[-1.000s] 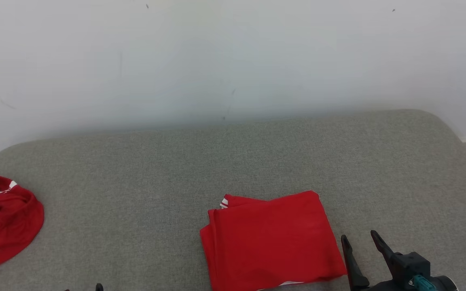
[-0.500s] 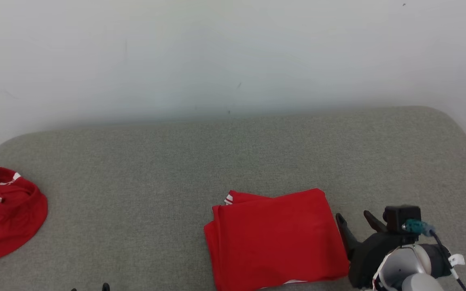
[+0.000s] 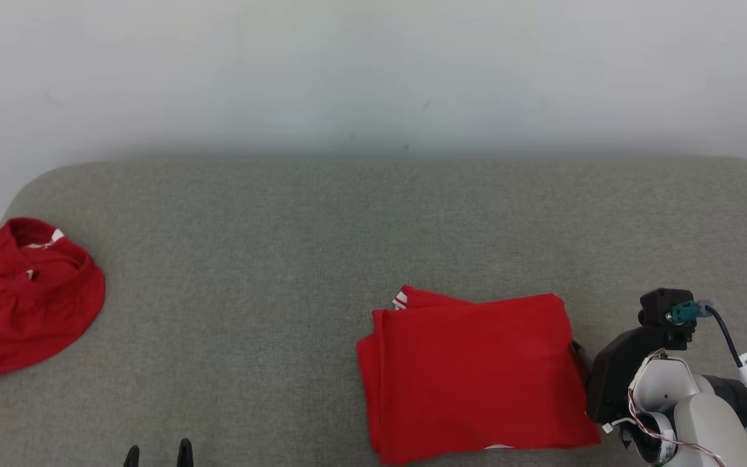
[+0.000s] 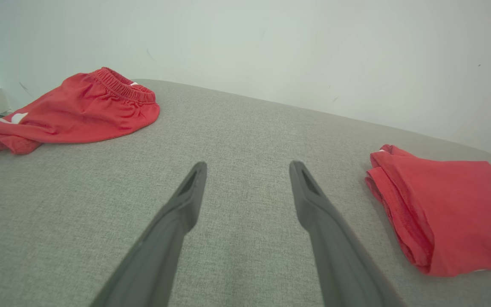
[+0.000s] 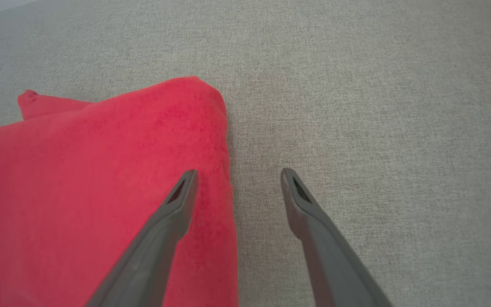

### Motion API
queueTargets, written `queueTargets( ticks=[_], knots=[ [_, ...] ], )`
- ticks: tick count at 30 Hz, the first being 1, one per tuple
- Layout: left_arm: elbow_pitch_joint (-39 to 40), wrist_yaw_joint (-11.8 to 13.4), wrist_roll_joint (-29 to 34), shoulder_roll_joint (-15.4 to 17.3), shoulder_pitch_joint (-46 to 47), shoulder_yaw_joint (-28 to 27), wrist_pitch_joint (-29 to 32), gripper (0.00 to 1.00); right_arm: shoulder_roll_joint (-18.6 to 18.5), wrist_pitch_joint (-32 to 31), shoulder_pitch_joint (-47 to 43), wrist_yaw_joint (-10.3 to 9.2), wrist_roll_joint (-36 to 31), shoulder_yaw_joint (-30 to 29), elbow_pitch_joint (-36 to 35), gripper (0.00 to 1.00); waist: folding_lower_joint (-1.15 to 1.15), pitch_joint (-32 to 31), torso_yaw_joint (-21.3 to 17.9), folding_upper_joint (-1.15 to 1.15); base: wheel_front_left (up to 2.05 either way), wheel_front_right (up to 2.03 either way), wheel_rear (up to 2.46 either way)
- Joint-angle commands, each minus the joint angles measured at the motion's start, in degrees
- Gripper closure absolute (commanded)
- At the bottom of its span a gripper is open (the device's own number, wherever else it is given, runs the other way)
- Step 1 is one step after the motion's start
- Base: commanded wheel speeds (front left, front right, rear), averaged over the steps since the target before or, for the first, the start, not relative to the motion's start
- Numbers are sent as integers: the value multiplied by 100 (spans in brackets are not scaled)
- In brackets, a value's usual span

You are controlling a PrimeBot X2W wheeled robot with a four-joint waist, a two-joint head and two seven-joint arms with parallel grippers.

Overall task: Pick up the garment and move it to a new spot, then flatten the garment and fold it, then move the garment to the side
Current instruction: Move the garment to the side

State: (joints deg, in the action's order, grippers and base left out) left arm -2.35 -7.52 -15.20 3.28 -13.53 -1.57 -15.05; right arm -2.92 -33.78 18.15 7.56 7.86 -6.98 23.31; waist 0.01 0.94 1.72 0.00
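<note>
The red garment lies folded into a neat rectangle on the grey cushion, front and right of centre. It is at the right in the left wrist view. My right gripper stands open at its right edge, wrist raised and fingers pointing down. In the right wrist view that gripper straddles the edge of the garment, with its left finger over the red cloth and its right finger over bare cushion; nothing is gripped. My left gripper is open and empty at the front left, and its own view shows it over bare cushion.
A second red garment, crumpled with an elastic waistband, lies at the cushion's far left edge. The grey cushion has rounded corners and backs onto a white wall. Bare fabric stretches between the two garments.
The head camera has shifted, sliding the whole picture. My right arm has come down and turned over, bringing its open fingers from beside the garment onto its right edge. The garment has not moved.
</note>
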Motion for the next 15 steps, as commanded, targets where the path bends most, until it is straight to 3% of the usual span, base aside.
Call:
queueTargets(
  ticks=[1,15],
  knots=[
    [10,6,6,14,96,19,-17,0,5,17,80,-15,7,-32,46,0,-1,211,186,0,0,0,0],
    [49,6,9,1,259,98,-17,0,-1,-230,230,-15,-377,-332,444,0,-1,485,330,0,0,0,0]
  ],
)
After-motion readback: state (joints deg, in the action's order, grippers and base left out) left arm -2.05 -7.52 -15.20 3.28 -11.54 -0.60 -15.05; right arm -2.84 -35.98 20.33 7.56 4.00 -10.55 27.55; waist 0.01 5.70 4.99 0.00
